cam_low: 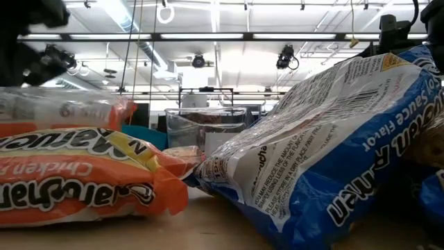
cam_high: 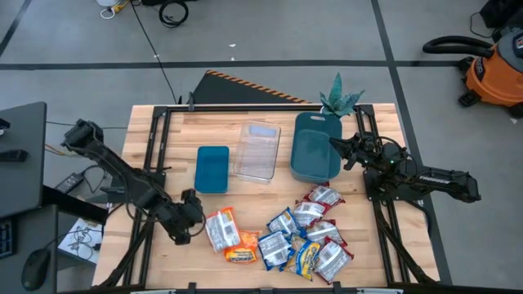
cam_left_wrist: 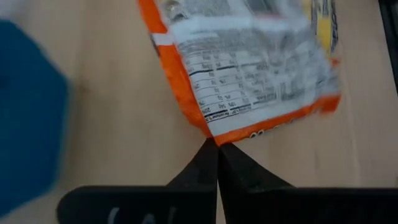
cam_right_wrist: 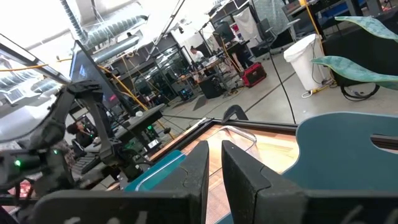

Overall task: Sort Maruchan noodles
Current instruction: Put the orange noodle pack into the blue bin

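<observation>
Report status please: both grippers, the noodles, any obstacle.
Left gripper shut at corner of orange packet, grip unclear. Right gripper idle by large bin. Other packets piled, unsorted. No obstacle seen.
</observation>
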Robot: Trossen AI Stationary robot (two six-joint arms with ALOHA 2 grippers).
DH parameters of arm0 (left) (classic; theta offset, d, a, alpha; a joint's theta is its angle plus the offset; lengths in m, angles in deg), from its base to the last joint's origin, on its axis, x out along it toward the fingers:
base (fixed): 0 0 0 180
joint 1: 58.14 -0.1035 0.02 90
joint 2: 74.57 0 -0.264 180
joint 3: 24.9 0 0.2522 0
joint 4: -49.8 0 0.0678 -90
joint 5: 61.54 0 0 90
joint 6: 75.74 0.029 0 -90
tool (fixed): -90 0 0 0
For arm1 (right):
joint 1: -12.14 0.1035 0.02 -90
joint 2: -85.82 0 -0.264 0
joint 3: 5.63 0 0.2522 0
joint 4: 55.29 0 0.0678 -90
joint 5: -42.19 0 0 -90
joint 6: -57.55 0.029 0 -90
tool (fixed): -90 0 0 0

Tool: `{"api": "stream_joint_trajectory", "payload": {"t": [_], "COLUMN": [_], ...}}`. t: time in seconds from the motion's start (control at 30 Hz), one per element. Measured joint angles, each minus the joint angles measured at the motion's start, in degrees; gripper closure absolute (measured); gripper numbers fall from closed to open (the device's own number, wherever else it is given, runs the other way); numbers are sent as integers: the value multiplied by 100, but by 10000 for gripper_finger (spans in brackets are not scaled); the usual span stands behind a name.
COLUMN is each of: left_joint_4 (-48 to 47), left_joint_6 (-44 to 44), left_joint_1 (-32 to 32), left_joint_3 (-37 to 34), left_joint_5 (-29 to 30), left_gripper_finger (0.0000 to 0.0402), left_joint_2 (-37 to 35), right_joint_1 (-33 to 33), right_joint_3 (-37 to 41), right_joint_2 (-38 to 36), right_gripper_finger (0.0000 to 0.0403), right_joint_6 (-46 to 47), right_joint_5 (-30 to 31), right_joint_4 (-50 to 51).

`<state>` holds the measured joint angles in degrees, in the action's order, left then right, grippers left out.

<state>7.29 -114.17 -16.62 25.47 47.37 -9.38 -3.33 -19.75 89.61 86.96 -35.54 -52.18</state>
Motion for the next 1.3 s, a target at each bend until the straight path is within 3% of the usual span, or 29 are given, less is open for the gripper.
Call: {"api": "stream_joint_trajectory", "payload": {"t": [0.3, 0.67, 1.07, 1.3], "left_joint_4": [-1408, -2301, -2317, -1810], "left_joint_6": [491, 1384, 2619, 2920], "left_joint_1": [-74, -868, -2118, -2918], "left_joint_3": [795, 1249, 1271, 519], "left_joint_5": [963, 1362, 1438, 1039], "left_gripper_finger": [399, 400, 400, 400], "left_joint_2": [-798, -1426, -2119, -2244], "right_joint_1": [-2, -2, 0, -2], "right_joint_3": [0, 0, 0, 0], "right_joint_2": [-2, -2, -2, 0], "right_gripper_finger": [353, 353, 353, 353], "right_joint_6": [0, 0, 0, 0], "right_joint_5": [0, 0, 0, 0], "right_joint_4": [2, 0, 0, 0]}}
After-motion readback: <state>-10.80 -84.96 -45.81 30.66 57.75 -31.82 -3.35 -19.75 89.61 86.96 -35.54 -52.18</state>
